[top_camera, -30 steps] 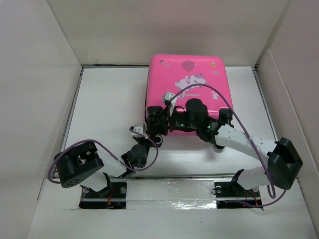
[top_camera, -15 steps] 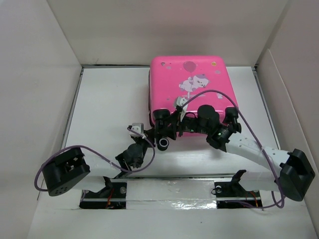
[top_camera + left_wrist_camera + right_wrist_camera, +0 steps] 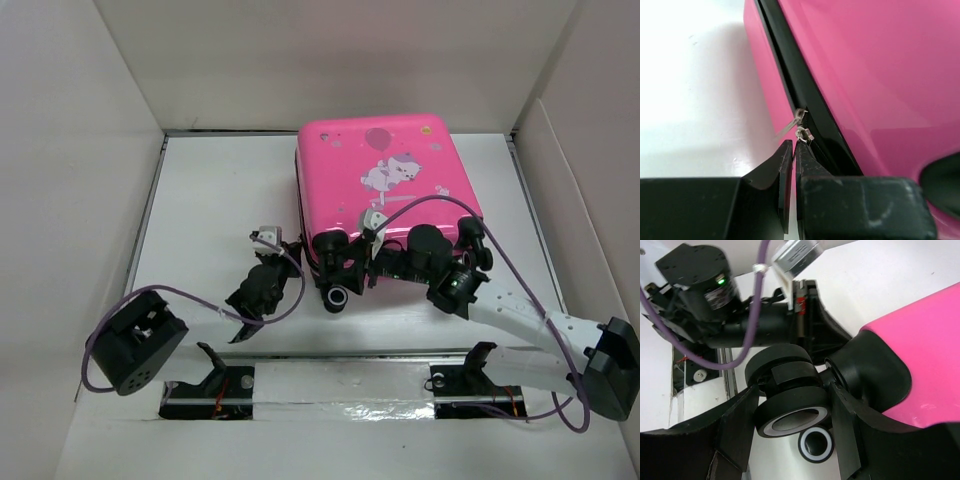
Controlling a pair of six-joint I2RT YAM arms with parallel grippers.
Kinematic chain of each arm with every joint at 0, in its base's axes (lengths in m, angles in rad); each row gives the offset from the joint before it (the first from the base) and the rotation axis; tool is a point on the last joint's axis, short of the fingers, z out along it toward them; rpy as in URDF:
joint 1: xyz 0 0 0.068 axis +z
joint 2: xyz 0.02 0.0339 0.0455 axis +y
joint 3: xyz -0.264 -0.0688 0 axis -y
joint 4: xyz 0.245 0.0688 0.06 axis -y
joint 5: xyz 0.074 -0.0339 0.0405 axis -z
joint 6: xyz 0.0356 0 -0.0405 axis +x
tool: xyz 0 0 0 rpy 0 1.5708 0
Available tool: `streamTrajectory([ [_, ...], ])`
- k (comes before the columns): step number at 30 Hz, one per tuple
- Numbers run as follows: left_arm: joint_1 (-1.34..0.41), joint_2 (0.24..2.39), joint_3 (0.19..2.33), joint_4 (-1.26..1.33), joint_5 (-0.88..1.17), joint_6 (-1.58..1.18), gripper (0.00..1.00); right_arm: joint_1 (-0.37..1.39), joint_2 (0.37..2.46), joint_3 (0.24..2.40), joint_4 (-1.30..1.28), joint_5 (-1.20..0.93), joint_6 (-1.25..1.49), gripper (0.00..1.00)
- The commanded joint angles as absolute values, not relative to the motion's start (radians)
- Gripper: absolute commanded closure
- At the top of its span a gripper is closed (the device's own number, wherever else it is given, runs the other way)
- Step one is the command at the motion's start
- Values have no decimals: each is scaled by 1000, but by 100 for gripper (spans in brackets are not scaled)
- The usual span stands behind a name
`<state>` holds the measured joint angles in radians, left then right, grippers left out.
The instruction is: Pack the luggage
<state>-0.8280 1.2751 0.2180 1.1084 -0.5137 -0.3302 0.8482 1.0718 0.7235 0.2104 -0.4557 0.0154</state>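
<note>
The hot-pink luggage [image 3: 390,170] lies closed at the back middle of the white floor, cartoon print facing up. My right gripper [image 3: 342,262] is at its near-left corner. In the right wrist view its jaws [image 3: 792,405] are shut on a black double wheel [image 3: 790,385] of the luggage [image 3: 930,355]. My left gripper [image 3: 292,262] is just left of that corner. In the left wrist view it [image 3: 794,146] is shut, with its tips touching the silver zipper pull [image 3: 803,134] on the black zipper [image 3: 790,75]. I see nothing between the pads.
White walls [image 3: 90,150] enclose the floor on three sides. A taped ledge [image 3: 340,385] with both arm bases runs along the near edge. Purple cables [image 3: 420,200] loop over the luggage's near end. The left arm [image 3: 715,295] shows close behind the wheel.
The luggage has slid nearer and turned a little, its near-left corner drawn toward the bases by the right gripper. The left gripper has moved toward the back along the luggage's left side.
</note>
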Motion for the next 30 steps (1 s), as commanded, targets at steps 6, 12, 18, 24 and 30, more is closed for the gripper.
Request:
streamTrajectory([
  [6, -651, 1394, 354, 1252, -580, -285, 100, 945, 1051, 733, 229, -503, 51, 89],
  [12, -595, 1379, 362, 1235, -512, -348, 94, 954, 1068, 744, 239, -499, 49, 89],
  [18, -595, 1167, 315, 1001, -558, -526, 20, 963, 1138, 791, 259, -511, 54, 88],
  [24, -595, 745, 278, 597, -499, -627, 10, 1006, 1244, 894, 281, -485, 57, 73],
  [30, -586, 364, 291, 281, -512, -704, 1, 1078, 1266, 1012, 161, -319, 0, 0],
])
